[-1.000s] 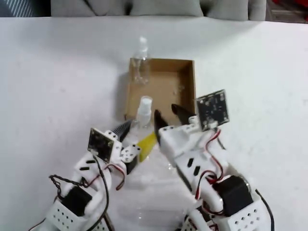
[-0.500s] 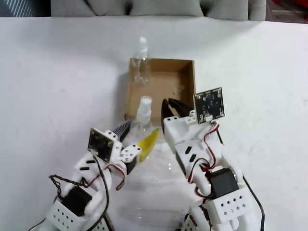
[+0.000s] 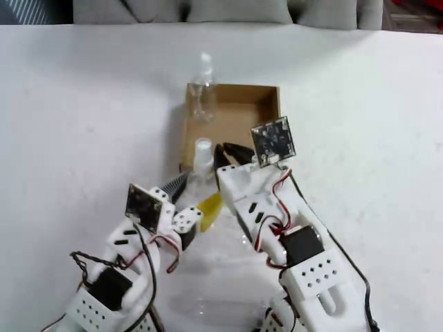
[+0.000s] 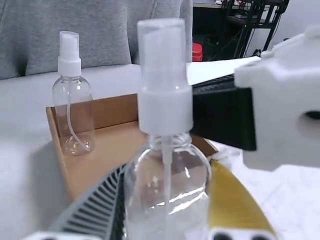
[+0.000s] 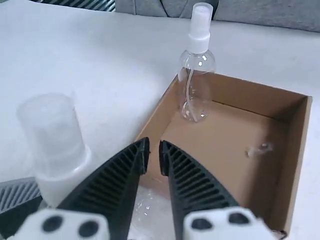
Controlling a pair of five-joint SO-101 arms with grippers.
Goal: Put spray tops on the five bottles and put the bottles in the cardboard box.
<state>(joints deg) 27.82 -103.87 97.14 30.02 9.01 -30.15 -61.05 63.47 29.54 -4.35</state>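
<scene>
A clear bottle (image 4: 167, 180) with a white spray top (image 4: 162, 75) stands upright just in front of the cardboard box (image 3: 266, 114). My left gripper (image 3: 196, 191) is shut on its body, one grey ribbed finger and one yellow finger on either side. My right gripper (image 3: 228, 153) hovers over the box's near edge, right beside the spray top (image 5: 55, 142). Its black fingers (image 5: 172, 165) are almost together with nothing between them. A second capped bottle (image 3: 203, 90) stands in the box's far left corner.
A small clear piece (image 5: 260, 147) lies on the box floor. The white table (image 3: 83, 104) stretches wide on both sides of the box. A grey cushioned edge (image 3: 235, 10) runs along the far side.
My right arm has swung left toward the held bottle's spray top, and its fingers have closed from wide open. The left arm and bottle have hardly moved.
</scene>
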